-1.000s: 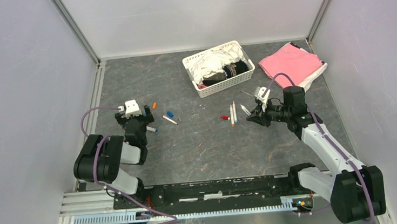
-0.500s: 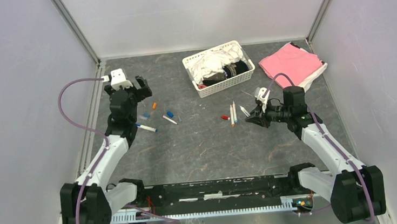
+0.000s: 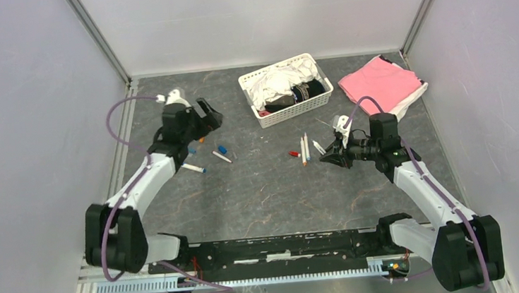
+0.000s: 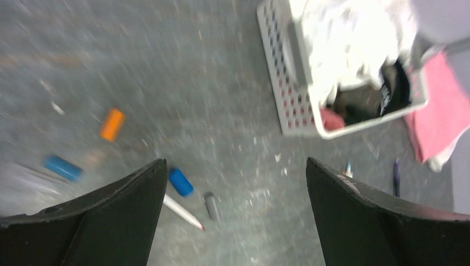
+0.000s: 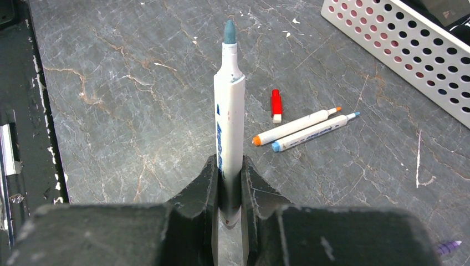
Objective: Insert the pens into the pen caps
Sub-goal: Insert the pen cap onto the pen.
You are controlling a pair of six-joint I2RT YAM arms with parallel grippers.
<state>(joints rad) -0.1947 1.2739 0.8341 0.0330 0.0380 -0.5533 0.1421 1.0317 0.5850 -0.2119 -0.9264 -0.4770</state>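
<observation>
Two arms, two different jobs. Over the last second the left arm has unfolded from beside its base and swung out over the far-left scatter of caps. The left gripper [image 4: 234, 166] hangs spread wide above an orange cap [image 4: 112, 124], a blue cap [image 4: 180, 182] and a small grey cap [image 4: 210, 205], touching none.

The right gripper [image 5: 229, 166] has hardly moved. It is pinched on a white marker [image 5: 230, 111], bare blue-grey tip pointing away, apparently waiting for a cap to be fetched.

Beyond it on the table [image 3: 268, 195] lie a red cap [image 5: 275, 105], an orange-tipped pen [image 5: 296, 126] and a blue-tipped pen [image 5: 313, 132]. A white basket [image 5: 388, 50] stands behind, with a pink cloth [image 3: 379, 83] further off. A loose pen [image 4: 180, 210] just beside the blue cap could get nudged.
</observation>
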